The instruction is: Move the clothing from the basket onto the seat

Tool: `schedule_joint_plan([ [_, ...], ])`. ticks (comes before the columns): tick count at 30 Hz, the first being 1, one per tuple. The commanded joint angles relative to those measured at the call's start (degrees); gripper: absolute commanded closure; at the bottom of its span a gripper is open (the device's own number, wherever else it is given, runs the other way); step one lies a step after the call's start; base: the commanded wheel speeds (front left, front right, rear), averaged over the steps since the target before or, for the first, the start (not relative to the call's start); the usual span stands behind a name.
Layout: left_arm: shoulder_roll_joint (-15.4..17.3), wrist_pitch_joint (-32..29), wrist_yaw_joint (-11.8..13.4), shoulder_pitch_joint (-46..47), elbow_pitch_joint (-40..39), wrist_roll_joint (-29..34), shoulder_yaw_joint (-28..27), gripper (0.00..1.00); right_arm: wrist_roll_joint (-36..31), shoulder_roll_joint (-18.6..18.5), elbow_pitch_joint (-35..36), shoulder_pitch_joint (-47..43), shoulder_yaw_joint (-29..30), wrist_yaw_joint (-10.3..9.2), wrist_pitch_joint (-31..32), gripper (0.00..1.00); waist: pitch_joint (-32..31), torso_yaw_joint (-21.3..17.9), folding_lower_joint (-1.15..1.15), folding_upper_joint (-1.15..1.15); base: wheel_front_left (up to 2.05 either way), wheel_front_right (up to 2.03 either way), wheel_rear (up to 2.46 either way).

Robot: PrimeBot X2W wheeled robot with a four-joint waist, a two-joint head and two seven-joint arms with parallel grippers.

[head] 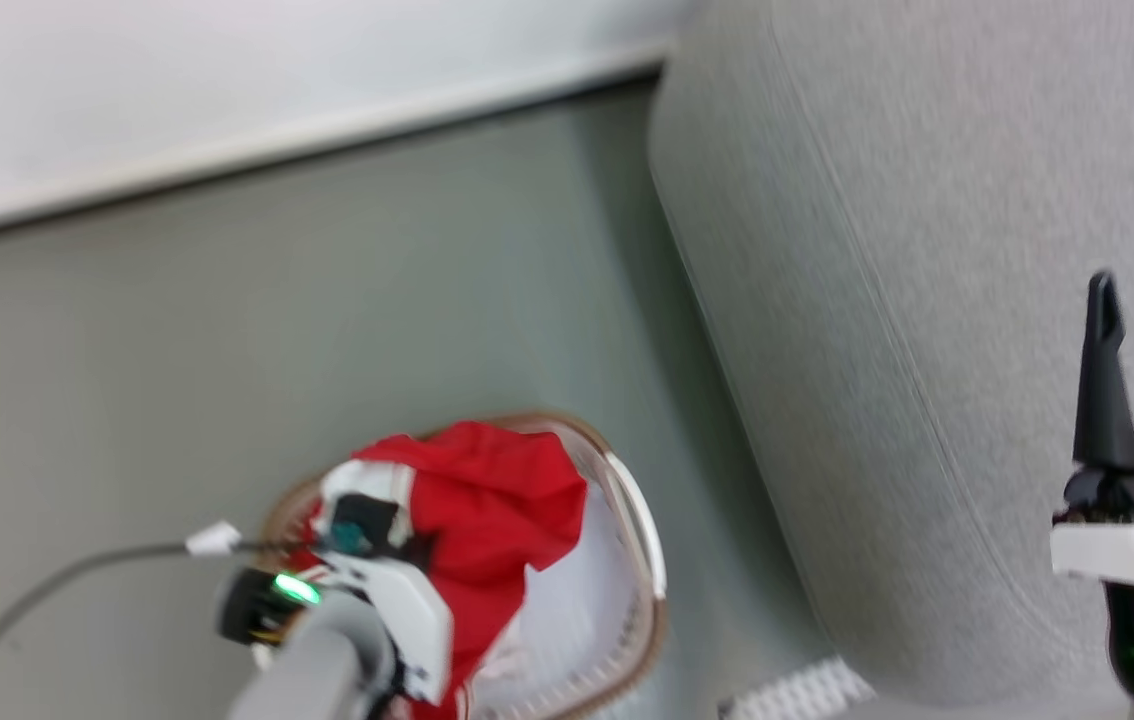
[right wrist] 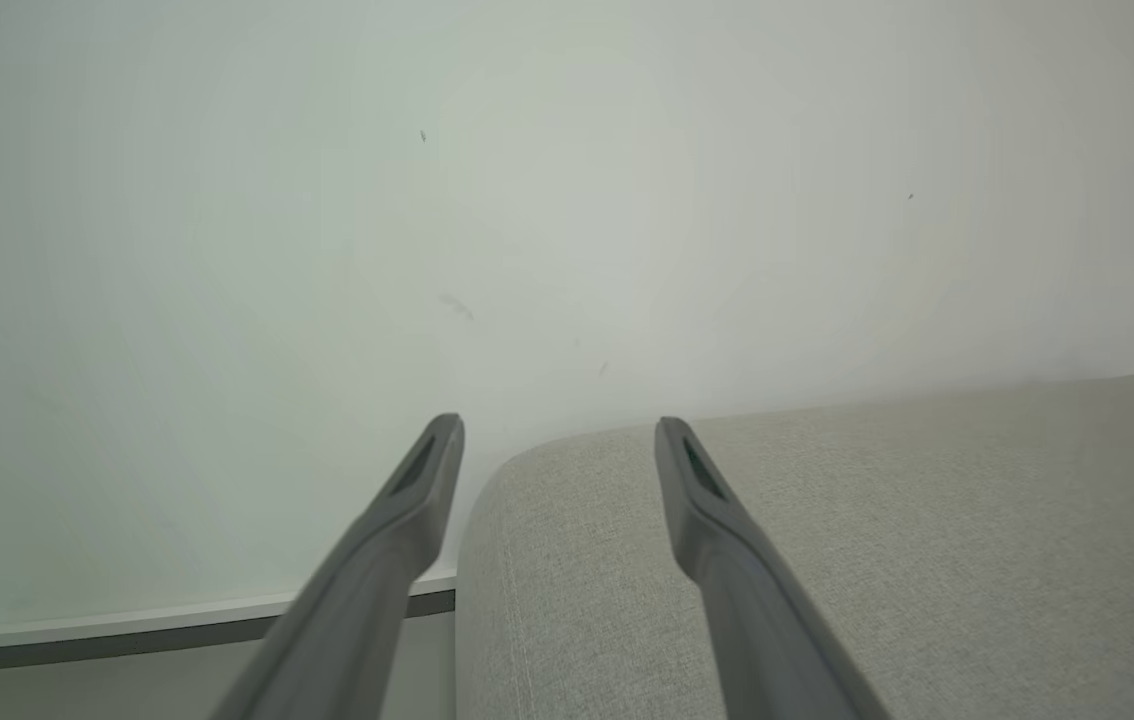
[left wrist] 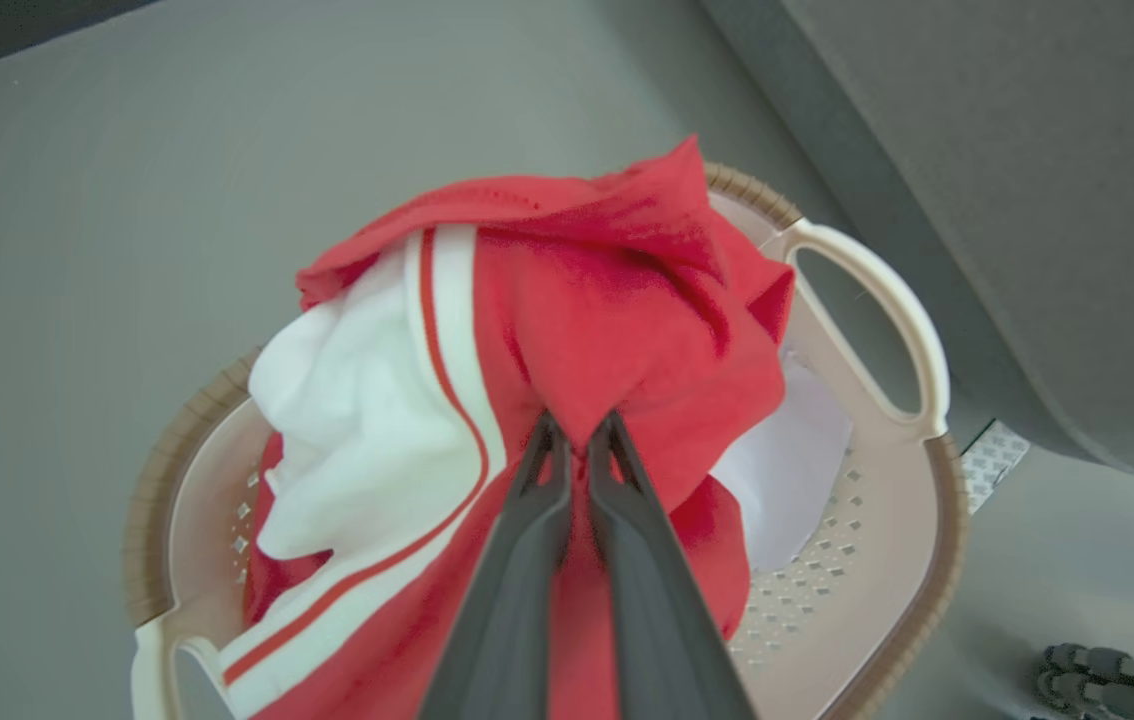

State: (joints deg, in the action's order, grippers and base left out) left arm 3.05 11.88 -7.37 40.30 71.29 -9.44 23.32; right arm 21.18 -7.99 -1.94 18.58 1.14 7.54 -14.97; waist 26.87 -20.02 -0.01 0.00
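Red clothing [left wrist: 627, 300] sits heaped in the basket [left wrist: 887, 560] on the floor [head: 327, 350], just beside the grey seat [head: 927, 300]. The left gripper [left wrist: 579, 432] is pinched tight on a small fold of it. The right gripper [right wrist: 557, 440] is wide open over the seat, holding nothing. That small pinch might slip, or the cloth might snag the basket and tip it.

We see the clothing [left wrist: 627, 330] as soft, matt red cloth with white cloth panels and stripes. The basket [left wrist: 827, 570] looks like smooth cream plastic with a slight sheen, and its brown rim band [left wrist: 152, 490] is ribbed. The seat [right wrist: 827, 560] is light grey woven fabric, matt and slightly coarse. We read the fingers [left wrist: 512, 590] of the left gripper [left wrist: 579, 432] as matt dark grey plastic. The floor [left wrist: 177, 200] is smooth and matt.
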Motion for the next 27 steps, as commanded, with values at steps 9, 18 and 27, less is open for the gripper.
schedule_joint_plan([
  [9,-0.07,2.78,-0.08,-6.55,-15.09,-16.56,13.54,1.00,0.08,-3.32,-1.78,-7.24,-0.74,-0.10,-0.15,0.00,-17.52,11.75,0.01,0.00,0.00,0.00,0.00],
  [18,0.25,3.29,0.03,-5.95,-26.64,-18.73,10.74,1.00,0.81,-3.65,-2.87,-12.28,-2.47,-0.10,-0.16,0.00,-24.67,15.99,0.01,0.00,0.00,0.00,0.00],
  [27,1.47,3.28,0.16,-7.45,-39.84,-17.37,6.20,1.00,1.49,-3.56,-2.81,-14.87,-4.89,-0.10,-0.15,0.00,-27.84,17.61,0.01,0.00,0.00,0.00,0.00],
])
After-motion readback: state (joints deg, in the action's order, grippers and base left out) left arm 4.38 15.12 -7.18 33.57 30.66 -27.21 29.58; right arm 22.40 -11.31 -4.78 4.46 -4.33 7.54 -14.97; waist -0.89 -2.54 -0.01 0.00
